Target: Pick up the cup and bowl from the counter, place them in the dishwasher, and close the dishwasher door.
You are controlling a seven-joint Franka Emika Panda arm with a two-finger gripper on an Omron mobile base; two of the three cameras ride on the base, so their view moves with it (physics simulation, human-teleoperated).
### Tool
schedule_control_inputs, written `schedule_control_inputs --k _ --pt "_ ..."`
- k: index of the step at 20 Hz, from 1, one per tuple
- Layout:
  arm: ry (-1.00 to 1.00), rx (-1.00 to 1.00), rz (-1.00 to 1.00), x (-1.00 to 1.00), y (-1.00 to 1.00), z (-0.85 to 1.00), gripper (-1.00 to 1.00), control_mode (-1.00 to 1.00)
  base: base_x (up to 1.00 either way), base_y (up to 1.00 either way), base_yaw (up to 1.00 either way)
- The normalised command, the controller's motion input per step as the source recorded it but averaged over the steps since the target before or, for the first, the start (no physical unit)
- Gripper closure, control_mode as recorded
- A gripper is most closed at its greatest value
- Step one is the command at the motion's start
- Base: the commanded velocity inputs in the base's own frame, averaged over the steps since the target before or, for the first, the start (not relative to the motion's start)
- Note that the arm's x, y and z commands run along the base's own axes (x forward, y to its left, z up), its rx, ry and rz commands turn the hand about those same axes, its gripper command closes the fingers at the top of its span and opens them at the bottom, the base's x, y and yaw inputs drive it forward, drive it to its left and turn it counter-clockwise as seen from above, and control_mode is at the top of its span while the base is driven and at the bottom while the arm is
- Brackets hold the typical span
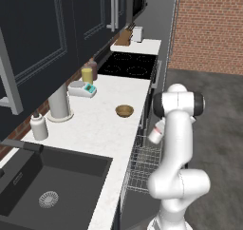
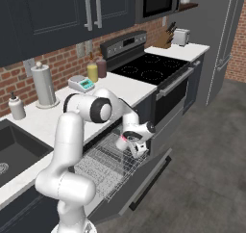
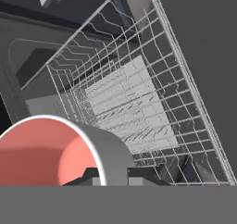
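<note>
White cup (image 3: pixel 55 153) grasped in end effector (image 2: pixel 135 145), tilted above pulled-out dishwasher rack (image 2: pixel 108 162), bowl (image 1: pixel 124 110) on counter (image 1: pixel 102 129)

Even, diffuse rendered lighting; no glare. Soft shadows only. Low resolution, slightly soft edges; hand view's wire rack (image 3: pixel 134 102) aliased.

One cup (image 3: pixel 51 153), one bowl (image 1: pixel 124 110), one wire rack (image 2: pixel 108 162), one yellow bottle (image 1: pixel 87 75), one pump bottle (image 1: pixel 39 127), one paper-towel roll (image 1: pixel 59 101), one toaster (image 2: pixel 180 36).
</note>
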Motion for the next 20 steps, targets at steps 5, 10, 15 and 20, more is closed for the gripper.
schedule_control_inputs --k 5,10,15,20 --pt "0.05 0.21 0.00 0.65 0.00 -0.72 1.00 -1.00 0.00 0.00 0.00" --pt "0.09 0.12 -0.01 0.64 0.02 -0.70 1.00 -1.00 0.00 0.00 0.00" --pt "0.19 0.02 -0.02 0.75 0.16 -0.62 1.00 -1.00 0.00 0.00 0.00" --pt "0.21 0.00 -0.02 0.72 0.18 -0.53 1.00 -1.00 0.00 0.00 0.00"
